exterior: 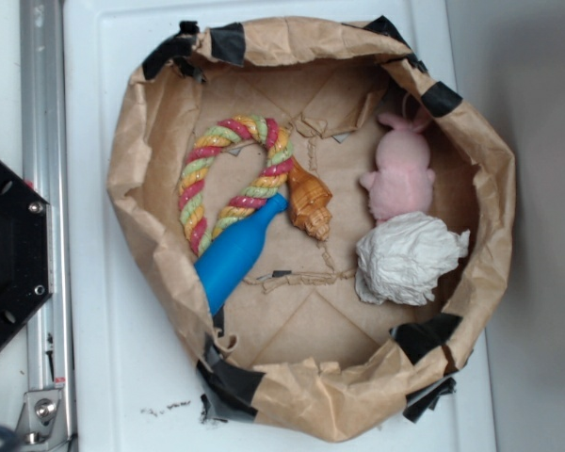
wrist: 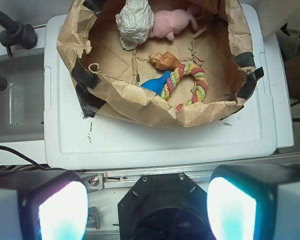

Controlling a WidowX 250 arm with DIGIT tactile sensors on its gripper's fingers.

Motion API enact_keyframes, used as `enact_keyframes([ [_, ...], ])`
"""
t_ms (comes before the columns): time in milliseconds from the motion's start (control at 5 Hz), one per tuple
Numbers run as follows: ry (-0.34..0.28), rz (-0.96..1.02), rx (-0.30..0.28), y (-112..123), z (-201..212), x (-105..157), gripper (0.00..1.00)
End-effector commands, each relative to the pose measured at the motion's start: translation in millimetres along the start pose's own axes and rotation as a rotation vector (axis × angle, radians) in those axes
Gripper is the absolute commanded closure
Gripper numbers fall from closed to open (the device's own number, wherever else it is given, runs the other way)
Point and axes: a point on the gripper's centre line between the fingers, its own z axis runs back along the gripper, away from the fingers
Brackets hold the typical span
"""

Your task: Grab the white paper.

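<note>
The white paper (exterior: 410, 259) is a crumpled wad lying inside the brown paper bag (exterior: 132, 160) at the right, just below the pink plush bunny (exterior: 401, 174). In the wrist view the paper (wrist: 134, 22) sits at the top, left of the bunny (wrist: 171, 22). My gripper (wrist: 147, 210) is open and empty, high above the robot's black base, well short of the bag. Its two bright pads (wrist: 62, 212) frame the bottom of the wrist view. The gripper does not show in the exterior view.
The bag also holds a blue bottle (exterior: 234, 256), a coloured rope ring (exterior: 231, 174) and a brown shell toy (exterior: 311, 200). The bag rests on a white lid (exterior: 104, 358). The black robot base (exterior: 9, 254) and a metal rail (exterior: 45, 188) are at the left.
</note>
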Motion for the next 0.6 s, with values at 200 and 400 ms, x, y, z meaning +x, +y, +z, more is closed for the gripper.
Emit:
enact_keyframes([
  [200,-0.116,-0.024,0.019,18.7,-30.9,47.2,0.00],
  [400,-0.250,-0.088,0.019,15.6,-47.9,89.7,0.00],
])
